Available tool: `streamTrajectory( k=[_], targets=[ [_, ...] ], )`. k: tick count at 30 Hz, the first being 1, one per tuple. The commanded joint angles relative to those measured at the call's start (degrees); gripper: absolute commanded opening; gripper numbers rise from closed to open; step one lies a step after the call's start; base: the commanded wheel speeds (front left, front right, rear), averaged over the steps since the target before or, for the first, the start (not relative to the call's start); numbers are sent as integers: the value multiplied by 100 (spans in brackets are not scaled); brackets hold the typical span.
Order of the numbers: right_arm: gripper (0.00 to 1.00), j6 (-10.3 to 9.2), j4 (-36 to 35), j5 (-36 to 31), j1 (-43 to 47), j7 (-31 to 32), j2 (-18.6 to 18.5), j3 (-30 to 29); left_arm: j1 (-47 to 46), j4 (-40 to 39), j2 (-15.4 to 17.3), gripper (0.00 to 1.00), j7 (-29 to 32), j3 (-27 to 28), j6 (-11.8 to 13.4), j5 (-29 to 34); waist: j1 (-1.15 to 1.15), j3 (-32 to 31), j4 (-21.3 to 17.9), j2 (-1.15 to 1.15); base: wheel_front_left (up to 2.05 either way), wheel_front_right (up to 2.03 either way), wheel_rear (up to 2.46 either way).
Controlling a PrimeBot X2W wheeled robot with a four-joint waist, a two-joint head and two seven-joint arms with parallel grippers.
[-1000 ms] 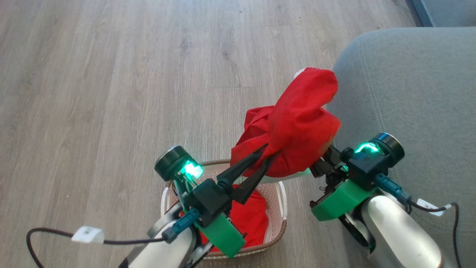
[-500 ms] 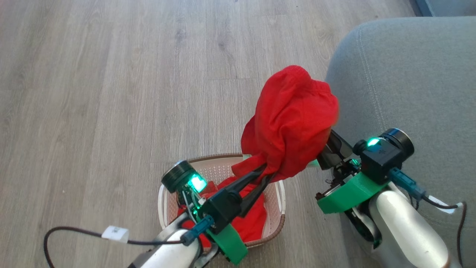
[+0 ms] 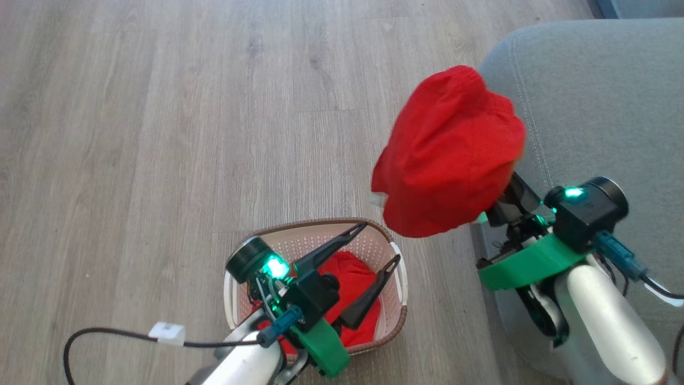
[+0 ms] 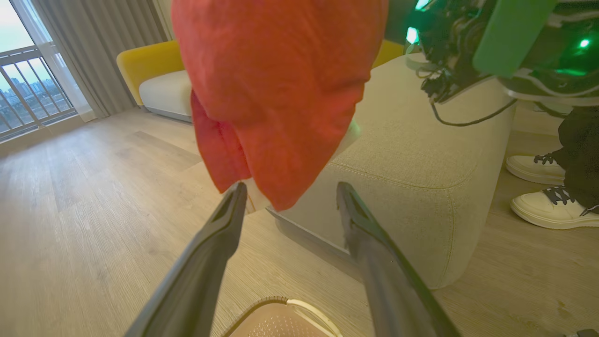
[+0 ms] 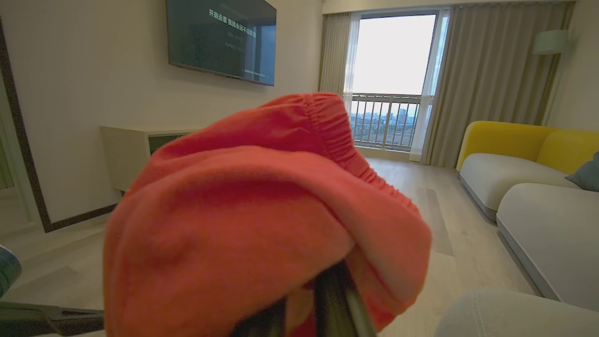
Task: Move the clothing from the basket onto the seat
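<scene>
One piece of the red clothing (image 3: 449,160) hangs bunched in the air at the edge of the grey seat (image 3: 598,107), with my right gripper (image 5: 323,304) shut on it from below. Its fingertips are buried in the fabric. My left gripper (image 3: 380,242) stands open above the cream basket (image 3: 320,224), holding nothing. A second red garment (image 3: 355,270) lies inside the basket, partly behind my left wrist. In the left wrist view the hanging garment (image 4: 281,84) is just beyond the spread fingers (image 4: 220,234), with the seat (image 4: 421,154) behind it.
The basket stands on a wood floor (image 3: 160,133), just left of the seat's rounded corner. A person's white shoes (image 4: 543,206) stand on the floor past the seat. A yellow and white sofa (image 5: 514,159) and a wall screen (image 5: 220,37) are farther off.
My left gripper has let go of the red garment, opened and drawn back over the basket. The right gripper has carried the garment to the right, toward the seat.
</scene>
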Motion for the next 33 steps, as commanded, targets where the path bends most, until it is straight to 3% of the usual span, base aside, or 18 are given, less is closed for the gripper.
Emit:
streamTrajectory(
  k=[1, 10, 18, 33],
  targets=[
    [0, -1, -198, -40, 19, -36, 44, 23, -42, -137, -38, 100, -28, 233, -5, 53, 0, 1, -14, 0, 0, 0, 0],
    [0, -1, -118, -178, 374, -36, -43, -557, 206, -108, -182, 100, -28, 454, -5, -262, 0, -43, -139, 0, 0, 0, 0],
    [0, -1, -22, -234, 711, -36, 96, -1057, 373, 38, -245, 100, -28, 537, -5, -353, 0, -64, -213, 0, 0, 0, 0],
    [0, -1, -25, -263, 740, -36, 223, -1269, 380, 248, -273, 100, -28, 599, -5, -444, 0, 29, -474, 0, 0, 0, 0]
  ],
)
